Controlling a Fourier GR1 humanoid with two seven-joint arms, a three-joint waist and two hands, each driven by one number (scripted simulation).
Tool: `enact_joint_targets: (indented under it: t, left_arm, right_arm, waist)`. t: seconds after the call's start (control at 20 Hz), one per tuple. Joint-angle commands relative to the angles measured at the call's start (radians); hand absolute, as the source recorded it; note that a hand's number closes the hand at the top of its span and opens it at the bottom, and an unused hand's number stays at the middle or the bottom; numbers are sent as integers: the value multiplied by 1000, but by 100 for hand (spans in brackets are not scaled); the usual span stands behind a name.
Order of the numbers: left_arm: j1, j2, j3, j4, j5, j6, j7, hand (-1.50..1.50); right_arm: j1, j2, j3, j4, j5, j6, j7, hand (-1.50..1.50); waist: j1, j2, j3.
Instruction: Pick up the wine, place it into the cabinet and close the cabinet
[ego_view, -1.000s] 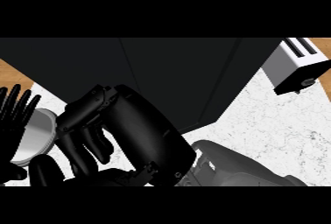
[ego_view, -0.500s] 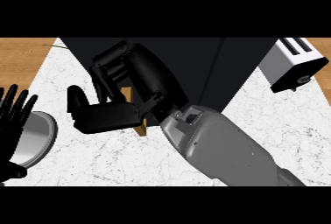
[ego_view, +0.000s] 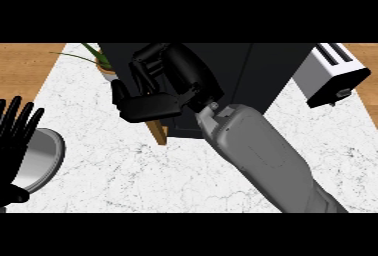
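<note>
Pressing right hand (ego_view: 159, 82) fingers (ego_view: 148, 107) against cabinet (ego_view: 251, 75); wine unseen.

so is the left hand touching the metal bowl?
Cannot tell. In the head view the left hand overlaps the metal bowl's left rim at the frame edge, fingers up; no contact or gap shows plainly.

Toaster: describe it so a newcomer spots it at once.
Start at the dark cabinet at the counter's back. To its right, at the edge of the white marble counter, sits the toaster. It alone is a white box with two dark top slots and a black end panel.
</note>
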Motion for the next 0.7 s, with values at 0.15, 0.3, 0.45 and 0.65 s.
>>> enact_joint_targets:
  t: [0.15,0.3,0.45,0.65]
  left_arm:
    - [-49,63,67,37,38,-12,45,-150]
    - [-12,28,34,11,-6,-9,13,-150]
    - [-47,43,42,46,11,-24,28,-150]
    - [-49,45,32,15,19,-26,41,-150]
  right_arm:
    - [-7,-81,-84,158,33,83,-82,150]
    - [-33,-82,-112,200,39,72,-96,150]
    - [-26,-99,-123,224,36,105,-136,150]
    - [10,-82,-109,236,44,103,-164,150]
  waist:
    - [-2,25,5]
    - [7,26,5]
    - [5,30,4]
    - [7,28,5]
